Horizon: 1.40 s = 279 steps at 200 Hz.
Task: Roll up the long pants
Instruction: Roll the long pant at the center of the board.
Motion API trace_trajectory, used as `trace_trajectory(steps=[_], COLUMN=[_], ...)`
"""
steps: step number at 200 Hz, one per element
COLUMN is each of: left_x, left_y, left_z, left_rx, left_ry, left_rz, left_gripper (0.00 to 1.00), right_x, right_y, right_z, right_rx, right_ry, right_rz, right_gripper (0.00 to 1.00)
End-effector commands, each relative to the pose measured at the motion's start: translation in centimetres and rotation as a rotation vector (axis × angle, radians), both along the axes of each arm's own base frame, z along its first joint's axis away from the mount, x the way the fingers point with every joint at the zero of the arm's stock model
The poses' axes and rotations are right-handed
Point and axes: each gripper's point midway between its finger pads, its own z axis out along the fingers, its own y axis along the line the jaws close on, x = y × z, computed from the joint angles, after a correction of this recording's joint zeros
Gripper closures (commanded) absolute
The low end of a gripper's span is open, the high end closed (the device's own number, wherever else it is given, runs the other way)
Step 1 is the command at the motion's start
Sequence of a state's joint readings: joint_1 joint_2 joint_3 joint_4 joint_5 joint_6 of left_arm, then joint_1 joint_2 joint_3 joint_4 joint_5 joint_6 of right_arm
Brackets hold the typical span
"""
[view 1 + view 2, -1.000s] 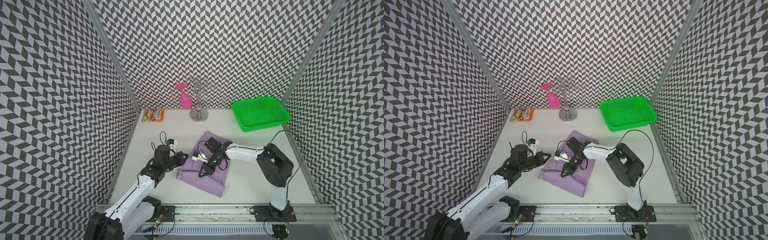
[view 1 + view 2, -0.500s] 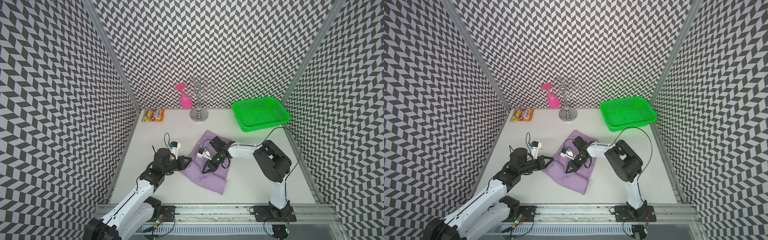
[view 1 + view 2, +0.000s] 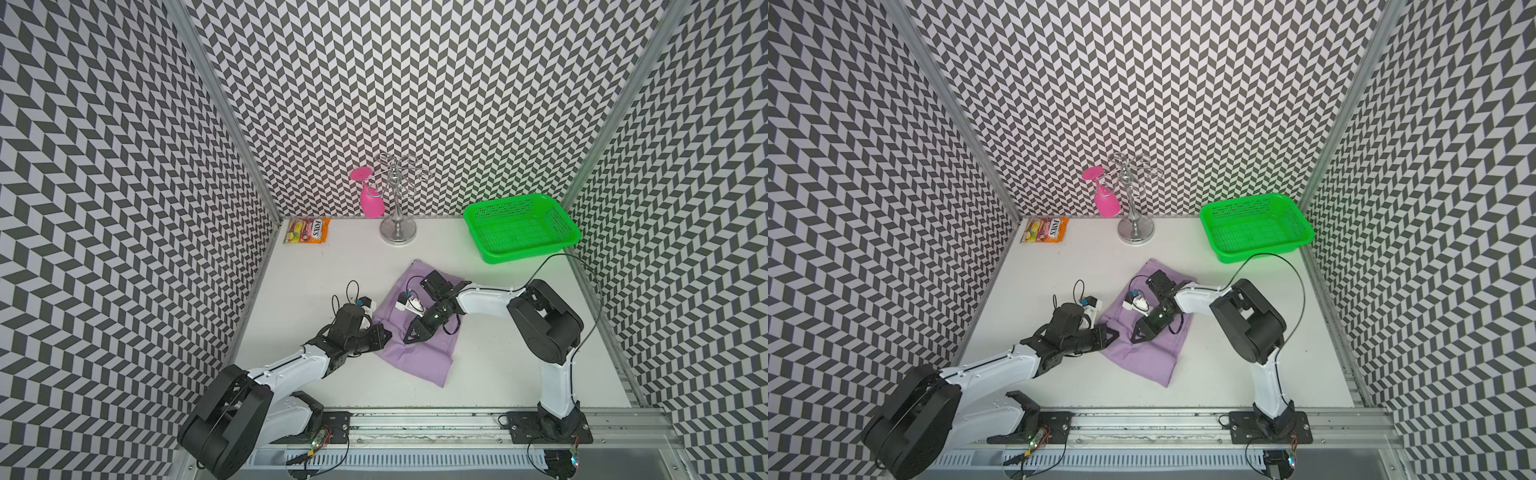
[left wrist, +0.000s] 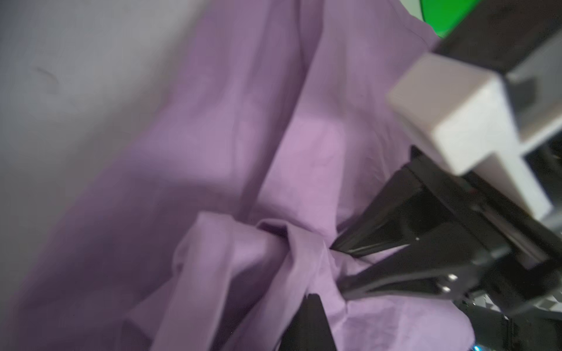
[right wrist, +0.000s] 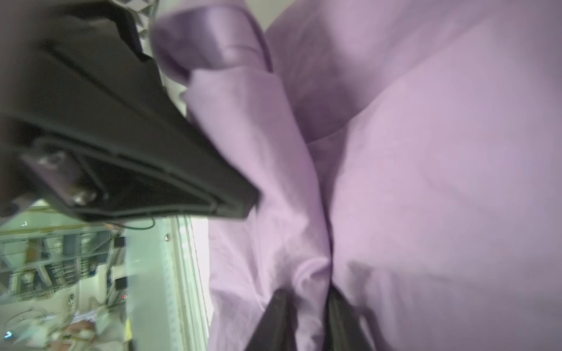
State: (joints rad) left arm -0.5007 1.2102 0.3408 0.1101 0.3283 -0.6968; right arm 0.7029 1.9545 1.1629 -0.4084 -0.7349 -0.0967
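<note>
Lilac long pants point(image 3: 420, 358), axis far-to-near; left gripper point(image 3: 386, 334) tight on their edge, right gripper point(image 3: 408, 336) part-spread.

Both arms low, reaching inward. Left pincer point(image 3: 385, 335) fully closed. Right pincer point(image 3: 409, 337) jaws slightly parted, tips angled down.

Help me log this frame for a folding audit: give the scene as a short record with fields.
garment: long pants, lilac, lying partly folded on the table
left gripper: shut on the pants' edge, cloth bunched at its tip
right gripper: on the pants, jaws parted, a ridge of cloth between them
roll: only a small bunched fold, no roll visible
back of table: green basket, snack packet, pink glass hanging on the silver rack
</note>
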Motion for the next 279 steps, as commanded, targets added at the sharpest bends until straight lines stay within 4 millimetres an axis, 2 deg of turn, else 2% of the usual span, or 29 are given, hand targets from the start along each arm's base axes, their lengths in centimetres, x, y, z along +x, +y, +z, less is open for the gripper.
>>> trace_trajectory(steps=[1, 6, 17, 26, 39, 49, 66, 107, 156, 184, 220, 239, 257, 279], left_x=[2.2, 2.3, 2.4, 2.5, 2.5, 2.5, 2.5, 2.2, 2.1, 2.2, 2.2, 2.2, 2.2, 2.1], left_y=[1.5, 1.3, 1.2, 1.2, 1.0, 0.9, 1.0, 1.1, 1.5, 1.3, 1.2, 1.2, 1.1, 1.1], left_z=[-0.6, -0.8, -1.4, -1.7, -1.9, -1.8, -1.7, -1.5, -1.4, -1.3, -1.3, -1.5, -1.5, -1.6], left_rx=[0.07, 0.073, 0.09, 0.097, 0.096, 0.096, 0.096, 0.067, 0.058, 0.05, 0.047, 0.05, 0.045, 0.039], left_ry=[-0.041, -0.034, -0.014, -0.006, -0.003, -0.006, -0.012, -0.014, -0.01, -0.01, -0.009, -0.003, -0.004, 0.002], left_rz=[0.077, 0.072, 0.064, 0.061, 0.044, 0.037, 0.038, 0.037, 0.044, 0.036, 0.028, 0.026, 0.023, 0.021], left_gripper=[1.0, 1.0, 1.0, 1.0, 1.0, 1.0, 1.0, 1.0, 1.0, 1.0, 1.0, 1.0, 1.0, 1.0], right_x=[3.6, 3.9, 4.0, 2.3, -0.6, -2.7, -4.2, -4.0, -3.9, -3.7, -8.4, -9.8, -9.2, -6.6], right_y=[-1.3, -1.5, -1.7, -0.6, 1.0, 1.6, 1.7, 1.5, 0.7, 0.0, 3.8, 4.4, 3.8, 1.8], right_z=[3.8, 5.0, 7.5, 9.6, 11.4, 10.8, 8.6, 3.4, -0.4, -1.3, 1.5, 2.1, 1.0, -1.0], right_rx=[-0.039, -0.048, -0.083, -0.09, -0.084, -0.081, -0.168, -0.418, -0.526, -0.6, -0.368, -0.342, -0.398, -0.568], right_ry=[-0.265, -0.33, -0.498, -0.649, -0.815, -0.881, -0.939, -1.008, -1.005, -1.026, -0.949, -0.944, -0.971, -1.099], right_rz=[-0.146, -0.175, -0.222, -0.211, -0.201, -0.18, -0.18, -0.178, -0.148, -0.15, -0.026, 0.0, -0.026, -0.111], right_gripper=[0.44, 0.39, 0.35, 0.31, 0.25, 0.22, 0.2, 0.17, 0.14, 0.12, 0.09, 0.08, 0.07, 0.08])
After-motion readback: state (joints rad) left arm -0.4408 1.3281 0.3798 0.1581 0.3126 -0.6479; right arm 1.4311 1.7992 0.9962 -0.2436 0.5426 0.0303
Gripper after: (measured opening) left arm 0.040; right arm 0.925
